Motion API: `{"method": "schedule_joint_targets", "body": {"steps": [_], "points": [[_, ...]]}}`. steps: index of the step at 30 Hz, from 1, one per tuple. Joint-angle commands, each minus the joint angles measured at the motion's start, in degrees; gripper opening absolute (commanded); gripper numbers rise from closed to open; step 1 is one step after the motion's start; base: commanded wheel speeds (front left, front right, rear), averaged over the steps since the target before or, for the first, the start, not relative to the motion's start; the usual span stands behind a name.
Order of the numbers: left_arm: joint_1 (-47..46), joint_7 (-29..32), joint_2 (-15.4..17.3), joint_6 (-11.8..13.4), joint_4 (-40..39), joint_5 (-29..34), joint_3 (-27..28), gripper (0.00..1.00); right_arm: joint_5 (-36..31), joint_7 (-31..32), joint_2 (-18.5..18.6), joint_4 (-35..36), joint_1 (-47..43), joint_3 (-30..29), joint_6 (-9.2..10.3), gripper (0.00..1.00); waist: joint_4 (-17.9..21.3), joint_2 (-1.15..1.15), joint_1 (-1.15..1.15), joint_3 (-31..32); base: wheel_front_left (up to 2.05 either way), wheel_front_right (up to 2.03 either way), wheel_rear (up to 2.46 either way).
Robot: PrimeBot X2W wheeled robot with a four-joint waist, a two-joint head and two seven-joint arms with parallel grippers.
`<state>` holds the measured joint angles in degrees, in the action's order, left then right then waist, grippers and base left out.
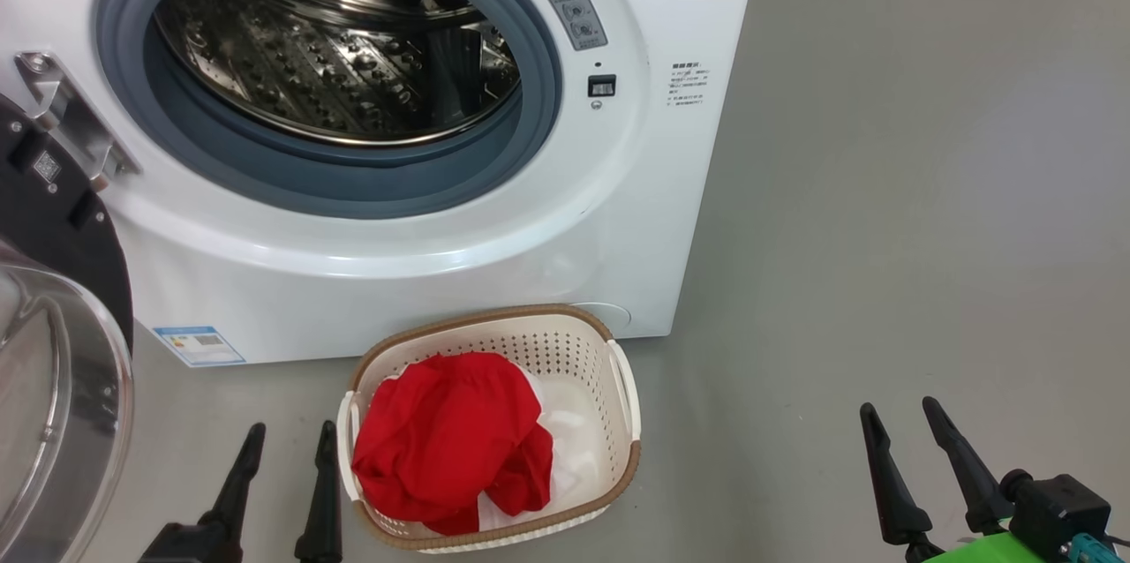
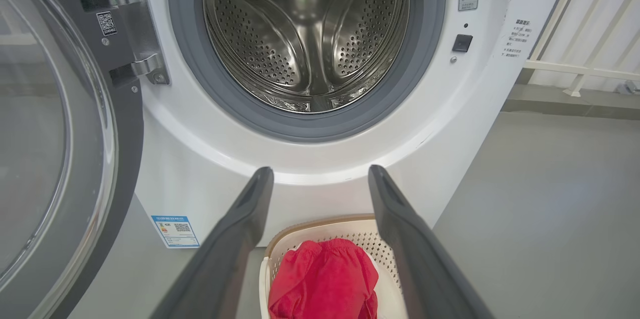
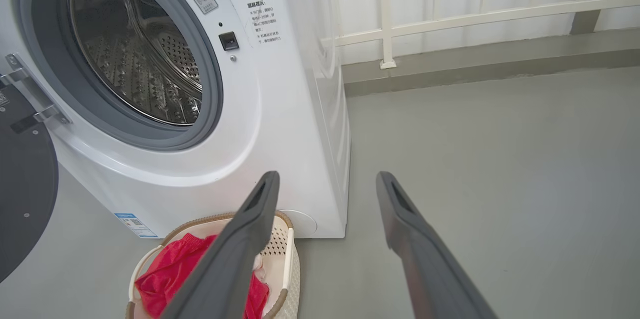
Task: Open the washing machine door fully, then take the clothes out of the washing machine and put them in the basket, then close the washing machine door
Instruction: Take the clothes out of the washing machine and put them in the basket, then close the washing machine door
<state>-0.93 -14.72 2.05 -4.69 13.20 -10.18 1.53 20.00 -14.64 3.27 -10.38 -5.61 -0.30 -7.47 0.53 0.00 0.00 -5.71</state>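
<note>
Our left pincer (image 1: 292,426) and right pincer (image 1: 900,405) hang spread and empty, either side of the basket (image 1: 565,351), where the clothes (image 1: 446,431) lie heaped. Beyond, the washing machine (image 1: 353,281) shows a bare drum (image 1: 344,42), so we judge unloading done. Next we must swing the washing machine door (image 1: 62,342), open at left, shut.

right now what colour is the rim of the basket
Brown, a woven-look band round the cream-white basket; the head view shows it best.

Smooth grey floor (image 3: 500,159) meets a white railing (image 3: 450,14) above a grey kerb (image 3: 475,64).
</note>
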Motion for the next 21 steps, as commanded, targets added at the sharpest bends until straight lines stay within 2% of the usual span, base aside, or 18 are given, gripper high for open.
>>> {"method": "schedule_joint_targets", "body": {"steps": [1, 7, 21], "points": [[0.24, -0.28, 0.83, 0.70, -2.20, -0.31, 1.64, 1.00, -0.68, -0.36, 0.75, 1.52, 0.32, 0.93, -0.02, 1.00, 0.02, 0.00, 0.00, 0.01, 0.00, 0.00, 0.00], [2.32, -0.28, 0.83, 1.61, -4.48, -0.49, 1.32, 1.00, -0.65, -0.36, 0.66, 1.79, -0.08, 0.34, -0.02, 1.00, -0.05, 0.00, 0.00, -0.24, 0.00, 0.00, 0.00], [1.78, -0.28, 0.83, 1.77, -4.93, -0.22, 1.31, 1.00, -0.70, -0.36, 0.43, 1.76, 0.41, 0.36, -0.02, 1.00, 0.23, 0.00, 0.00, -0.58, 0.00, 0.00, 0.00]]}}
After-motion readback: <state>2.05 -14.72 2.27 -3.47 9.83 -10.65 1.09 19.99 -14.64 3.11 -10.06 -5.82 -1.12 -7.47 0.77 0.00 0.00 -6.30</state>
